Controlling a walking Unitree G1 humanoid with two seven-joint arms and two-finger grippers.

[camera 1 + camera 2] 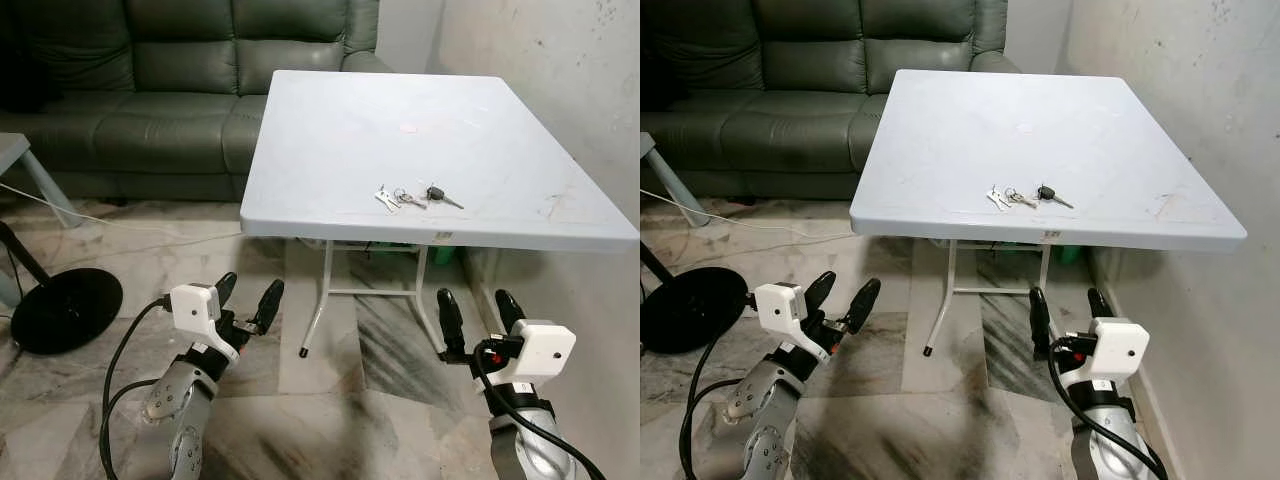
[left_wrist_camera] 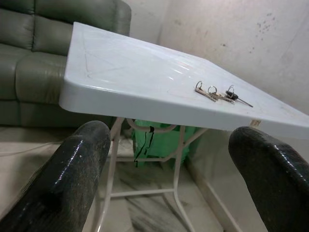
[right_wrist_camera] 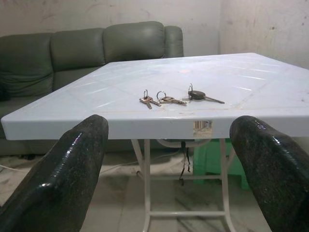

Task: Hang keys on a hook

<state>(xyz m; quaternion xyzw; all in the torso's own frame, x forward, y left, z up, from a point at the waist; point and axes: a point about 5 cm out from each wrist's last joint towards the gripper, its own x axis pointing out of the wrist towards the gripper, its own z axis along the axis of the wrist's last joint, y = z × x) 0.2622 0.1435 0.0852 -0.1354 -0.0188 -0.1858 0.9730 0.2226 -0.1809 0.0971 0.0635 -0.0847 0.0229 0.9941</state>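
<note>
One big green sofa (image 1: 150, 80) sits at the back by the wall. Next comes the white folding table (image 1: 330, 150), standing in front of it on the marble floor (image 1: 330, 420). Both robot arms are held low, in front of the table. The left gripper (image 1: 248, 300) and the right gripper (image 1: 480, 312) each have their fingers spread apart, holding nothing. The small keys (image 1: 412, 197) lie flat on the table, near its front edge.
</note>
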